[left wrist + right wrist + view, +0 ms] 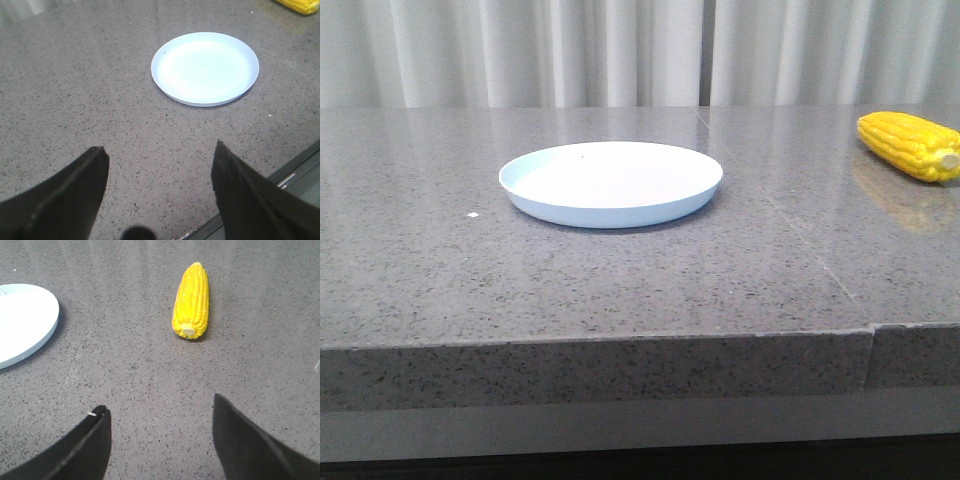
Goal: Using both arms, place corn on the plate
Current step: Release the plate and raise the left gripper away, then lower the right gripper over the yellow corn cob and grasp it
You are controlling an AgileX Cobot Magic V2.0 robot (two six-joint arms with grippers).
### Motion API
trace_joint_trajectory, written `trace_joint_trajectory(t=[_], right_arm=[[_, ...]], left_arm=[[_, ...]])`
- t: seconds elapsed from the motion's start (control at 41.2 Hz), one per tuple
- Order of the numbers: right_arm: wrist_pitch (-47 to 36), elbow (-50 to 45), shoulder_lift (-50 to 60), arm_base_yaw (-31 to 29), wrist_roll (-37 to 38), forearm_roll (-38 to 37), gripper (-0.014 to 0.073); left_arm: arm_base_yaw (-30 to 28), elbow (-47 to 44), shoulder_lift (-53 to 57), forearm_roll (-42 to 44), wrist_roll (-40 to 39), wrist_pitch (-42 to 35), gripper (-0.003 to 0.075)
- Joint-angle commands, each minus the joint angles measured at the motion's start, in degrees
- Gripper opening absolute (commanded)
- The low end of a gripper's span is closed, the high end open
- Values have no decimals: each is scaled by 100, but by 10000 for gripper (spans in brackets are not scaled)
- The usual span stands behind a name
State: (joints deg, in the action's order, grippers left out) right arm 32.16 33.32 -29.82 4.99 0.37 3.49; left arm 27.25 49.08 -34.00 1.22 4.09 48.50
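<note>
Yellow corn (191, 302) lies on the table, ahead of right pincer (160, 440).

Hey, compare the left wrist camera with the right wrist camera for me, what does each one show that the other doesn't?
Only the left wrist view shows the whole plate, bare inside, plus the left gripper, open over the stone table, and the table's edge. Only the right wrist view shows the whole corn, lying on the table with its pale stub end toward the open right gripper. Both catch the plate and the corn, but each cuts one off: just a yellow sliver in the left wrist view, just part of the plate's rim and inside in the right.
</note>
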Motion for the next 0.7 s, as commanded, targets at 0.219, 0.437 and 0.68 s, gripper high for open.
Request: trace_joint_trajectory(t=[0.219,0.437,0.68], right_arm=[[-66,942,-1452,-22,-37,-13,596],[-106,1902,-2917,-265,-37,-27,595],[-96,3157,-4609,-564,-37,-27,595]], left_arm=[[46,137,-16,-3,-79,-397,440],[46,137,-16,-3,-79,-397,440],[46,137,-16,-3,-79,-397,440]])
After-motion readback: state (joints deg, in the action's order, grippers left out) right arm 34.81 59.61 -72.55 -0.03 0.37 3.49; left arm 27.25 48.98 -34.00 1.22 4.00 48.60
